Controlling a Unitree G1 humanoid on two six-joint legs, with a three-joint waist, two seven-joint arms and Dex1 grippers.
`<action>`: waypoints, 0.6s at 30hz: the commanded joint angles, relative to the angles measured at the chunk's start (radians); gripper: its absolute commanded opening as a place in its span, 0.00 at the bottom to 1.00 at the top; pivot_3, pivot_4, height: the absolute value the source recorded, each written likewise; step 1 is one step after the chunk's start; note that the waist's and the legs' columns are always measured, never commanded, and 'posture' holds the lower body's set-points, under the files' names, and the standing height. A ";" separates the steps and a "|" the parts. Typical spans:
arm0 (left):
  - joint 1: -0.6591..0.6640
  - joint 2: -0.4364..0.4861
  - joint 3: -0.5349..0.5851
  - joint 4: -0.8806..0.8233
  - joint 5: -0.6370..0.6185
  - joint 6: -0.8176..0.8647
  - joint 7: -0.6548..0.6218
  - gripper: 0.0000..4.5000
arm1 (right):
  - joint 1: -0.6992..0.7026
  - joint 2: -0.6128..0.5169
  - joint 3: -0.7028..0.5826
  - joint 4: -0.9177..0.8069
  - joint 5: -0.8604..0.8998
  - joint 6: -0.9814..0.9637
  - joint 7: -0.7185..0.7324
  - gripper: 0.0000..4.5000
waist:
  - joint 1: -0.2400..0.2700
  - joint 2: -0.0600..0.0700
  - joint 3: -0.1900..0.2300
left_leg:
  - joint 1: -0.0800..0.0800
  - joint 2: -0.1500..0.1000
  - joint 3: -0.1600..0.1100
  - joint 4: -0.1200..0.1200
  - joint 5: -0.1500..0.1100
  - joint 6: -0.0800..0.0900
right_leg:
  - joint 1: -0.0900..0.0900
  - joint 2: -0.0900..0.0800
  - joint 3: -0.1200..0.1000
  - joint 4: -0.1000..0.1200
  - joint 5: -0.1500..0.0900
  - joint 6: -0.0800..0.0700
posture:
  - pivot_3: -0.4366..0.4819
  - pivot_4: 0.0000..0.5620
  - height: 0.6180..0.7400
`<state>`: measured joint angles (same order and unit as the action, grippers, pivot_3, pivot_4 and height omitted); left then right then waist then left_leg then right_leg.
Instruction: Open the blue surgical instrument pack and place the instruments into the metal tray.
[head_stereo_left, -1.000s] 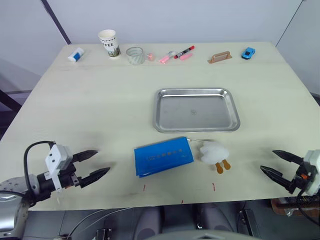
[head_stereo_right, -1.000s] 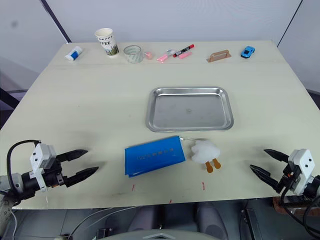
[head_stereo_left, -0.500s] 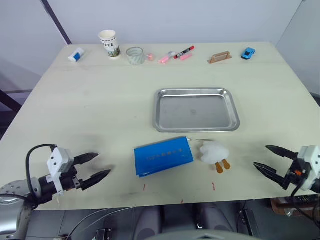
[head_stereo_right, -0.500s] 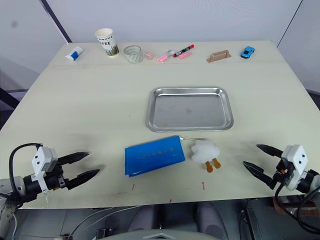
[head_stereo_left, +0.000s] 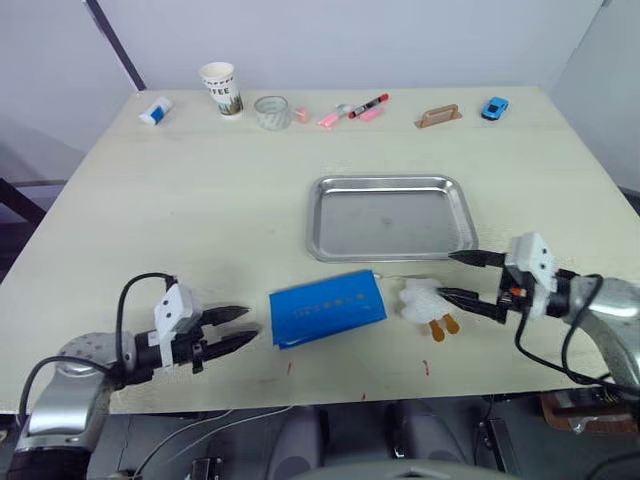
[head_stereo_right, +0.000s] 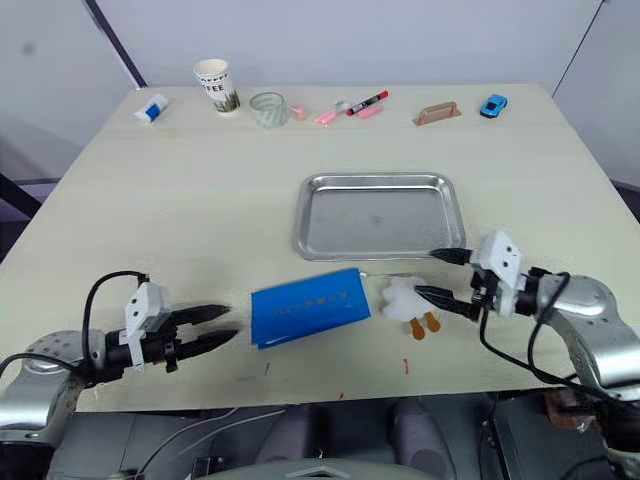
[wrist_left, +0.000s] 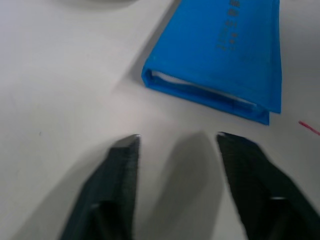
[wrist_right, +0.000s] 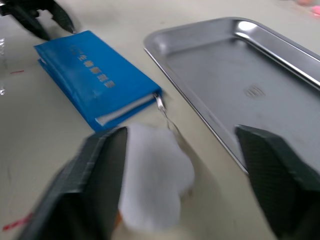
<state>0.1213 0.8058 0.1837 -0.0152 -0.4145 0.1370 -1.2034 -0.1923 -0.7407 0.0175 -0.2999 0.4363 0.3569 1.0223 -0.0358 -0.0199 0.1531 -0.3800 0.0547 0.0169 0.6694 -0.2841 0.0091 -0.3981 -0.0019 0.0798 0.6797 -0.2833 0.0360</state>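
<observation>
Both grippers closer, left gripper (head_stereo_left: 238, 327) near blue pack (head_stereo_left: 327, 307)

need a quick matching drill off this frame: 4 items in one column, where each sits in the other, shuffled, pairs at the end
Items
1. blue surgical instrument pack
2. metal tray
3. white plush
4. paper cup

Places
A. far edge of the table, robot's left side
B. table centre, just beyond the pack
C. near edge, between the two tools
D. touching the pack's right end, just ahead of the right tool

Pairs: 1-C, 2-B, 3-D, 4-A

The left tool is open and sits just off the pack's left end.
</observation>
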 joint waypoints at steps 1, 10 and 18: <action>-0.037 -0.001 -0.026 0.020 0.017 -0.026 -0.018 0.24 | -0.080 -0.008 0.066 -0.010 -0.033 0.048 0.012 0.48 | 0.000 0.000 0.000 | 0.000 0.000 0.000 0.000 0.000 0.000 | 0.000 0.000 0.000 0.000 0.000 0.000 | 0.48 0.27 1.00; -0.146 0.001 -0.124 0.117 0.077 -0.063 -0.080 0.00 | -0.287 0.008 0.296 0.043 -0.162 0.194 0.039 0.02 | 0.006 0.001 0.000 | -0.002 0.000 -0.002 0.000 0.000 0.000 | -0.001 -0.001 -0.002 -0.001 0.000 0.000 | 0.48 0.27 1.00; -0.199 -0.016 -0.176 0.149 0.094 -0.068 -0.114 0.00 | -0.385 0.039 0.431 0.094 -0.302 0.215 0.039 0.02 | 0.017 0.001 0.000 | -0.002 -0.001 -0.002 0.000 0.000 0.000 | -0.001 -0.001 -0.003 0.000 0.000 0.000 | 0.48 0.27 1.00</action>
<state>-0.0809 0.7994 0.0445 0.1242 -0.3421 0.0718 -1.3036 -0.5568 -0.7070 0.4348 -0.1949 0.1599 0.5659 1.0603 -0.0193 -0.0192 0.1533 -0.3818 0.0540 0.0149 0.6699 -0.2841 0.0091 -0.3986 -0.0028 0.0771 0.6795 -0.2833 0.0358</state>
